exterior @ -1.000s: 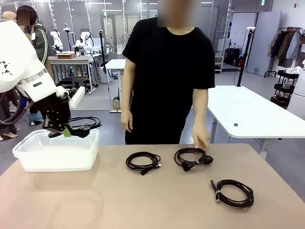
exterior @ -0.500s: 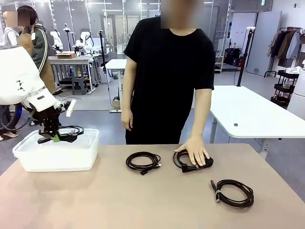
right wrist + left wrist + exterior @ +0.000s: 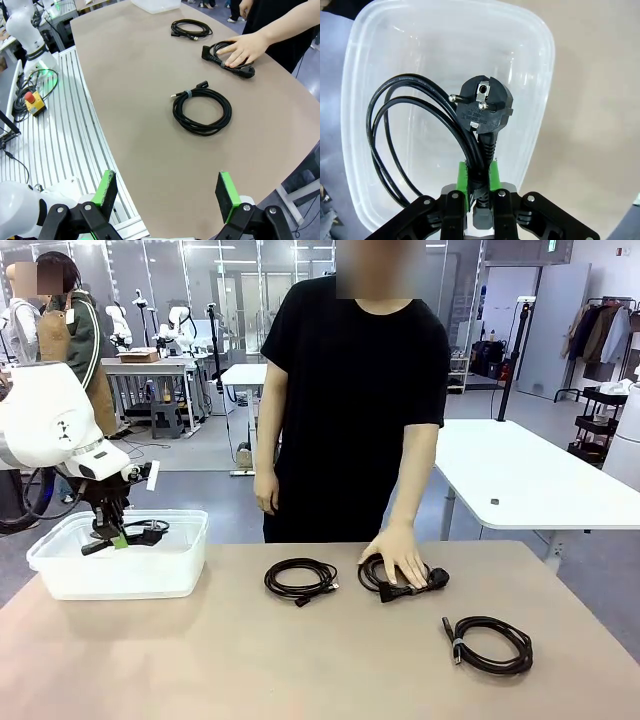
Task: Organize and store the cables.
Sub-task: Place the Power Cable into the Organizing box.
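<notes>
Cable (image 3: 482,107) hangs above your clear bin (image 3: 536,75) at the table's (image 3: 300,660) left edge, left gripper (image 3: 479,176) pinching it; right gripper (image 3: 166,190) spread.

One black cable (image 3: 480,107), loosely looped and ending in a chunky round two-pin plug, hangs pinched just behind that plug between the green pads of the robot's left hand (image 3: 479,175), above the inside of a clear plastic tub (image 3: 535,100). Three more black coils lie flat and apart on the tan desk (image 3: 200,660). A thin round coil (image 3: 300,580) lies near the middle, a coil with a chunky plug (image 3: 437,578) lies to its right under a person's hand (image 3: 398,550), and a banded coil (image 3: 490,643) lies nearer the front right.
</notes>
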Robot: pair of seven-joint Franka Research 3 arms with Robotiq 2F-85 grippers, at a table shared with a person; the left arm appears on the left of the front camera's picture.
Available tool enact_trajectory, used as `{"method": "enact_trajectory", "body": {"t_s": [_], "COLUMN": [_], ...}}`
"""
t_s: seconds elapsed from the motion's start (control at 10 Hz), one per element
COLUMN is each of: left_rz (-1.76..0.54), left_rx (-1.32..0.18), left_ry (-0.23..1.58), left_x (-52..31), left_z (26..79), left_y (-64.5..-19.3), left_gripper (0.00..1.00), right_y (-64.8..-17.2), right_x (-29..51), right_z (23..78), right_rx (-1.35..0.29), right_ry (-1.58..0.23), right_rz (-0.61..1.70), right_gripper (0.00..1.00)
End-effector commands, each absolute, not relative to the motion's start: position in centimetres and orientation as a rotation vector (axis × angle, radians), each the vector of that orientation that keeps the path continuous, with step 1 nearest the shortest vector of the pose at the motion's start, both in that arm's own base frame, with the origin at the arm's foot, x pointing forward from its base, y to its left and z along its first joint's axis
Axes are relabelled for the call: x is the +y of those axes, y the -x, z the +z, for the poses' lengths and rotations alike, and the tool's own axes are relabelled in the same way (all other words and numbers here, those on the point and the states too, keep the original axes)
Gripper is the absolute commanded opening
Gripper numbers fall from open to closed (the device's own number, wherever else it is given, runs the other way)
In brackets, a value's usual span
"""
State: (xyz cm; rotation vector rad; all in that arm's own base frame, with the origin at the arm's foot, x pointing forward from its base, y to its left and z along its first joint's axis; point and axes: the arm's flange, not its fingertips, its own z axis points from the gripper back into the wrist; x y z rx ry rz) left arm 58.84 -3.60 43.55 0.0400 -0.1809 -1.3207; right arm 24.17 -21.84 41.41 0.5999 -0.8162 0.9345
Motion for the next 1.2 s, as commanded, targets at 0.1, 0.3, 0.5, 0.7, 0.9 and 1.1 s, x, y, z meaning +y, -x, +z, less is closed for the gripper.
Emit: {"method": "enact_trajectory", "body": {"t_s": [0.1, 0.3, 0.5, 0.7, 0.9, 1.1], "left_rz": [-1.274, -1.275, -1.277, -1.288, -1.291, -1.289], "left_rx": [-0.168, -0.172, -0.177, -0.183, -0.186, -0.177], "left_ry": [0.007, 0.017, 0.015, 0.017, 0.019, -0.013], "left_x": [-3.3, -3.1, -2.9, -2.8, -2.8, -3.1], "left_z": [44.0, 44.1, 44.1, 44.2, 44.5, 43.9], "left_y": [-60.0, -60.0, -60.0, -59.7, -59.5, -59.6], "left_gripper": [0.43, 0.86, 1.0, 1.0, 1.0, 1.0], "right_y": [-24.2, -24.2, -24.2, -24.2, -24.2, -24.2], "right_x": [-22.0, -22.0, -22.0, -22.0, -22.0, -22.0], "right_z": [41.4, 41.4, 41.4, 41.4, 41.4, 41.4], "right_rx": [-0.838, -0.838, -0.838, -0.838, -0.838, -0.838], "right_ry": [-0.6, -0.6, -0.6, -0.6, -0.6, -0.6], "right_rz": [0.948, 0.948, 0.948, 0.948, 0.948, 0.948], "right_gripper": [1.0, 1.0, 1.0, 1.0, 1.0, 1.0]}}
